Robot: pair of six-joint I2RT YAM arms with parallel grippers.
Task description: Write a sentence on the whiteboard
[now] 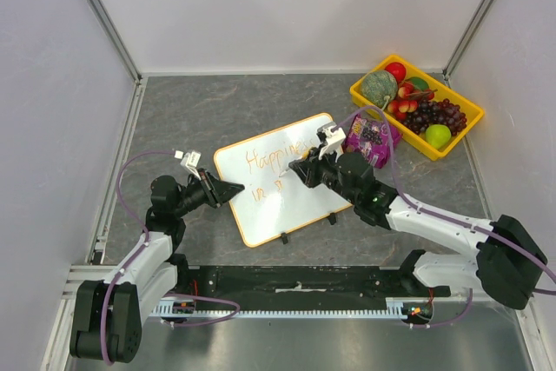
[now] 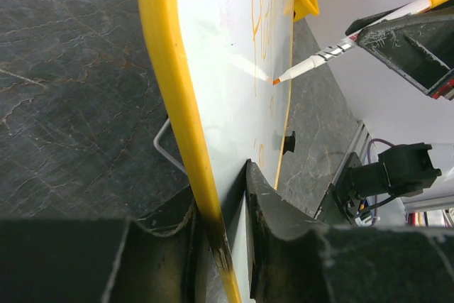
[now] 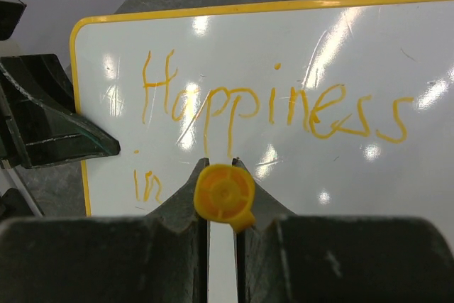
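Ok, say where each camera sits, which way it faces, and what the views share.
Top external: above and behind the robot, looking down on the table; left gripper at the whiteboard edge, right gripper over it.
Left wrist: on the left arm, looking along the board's yellow rim clamped between its fingers; the marker tip is at the board.
Right wrist: looks down the marker's butt between its fingers onto the sentence.
Shared: all show the whiteboard; both wrist views show the marker.
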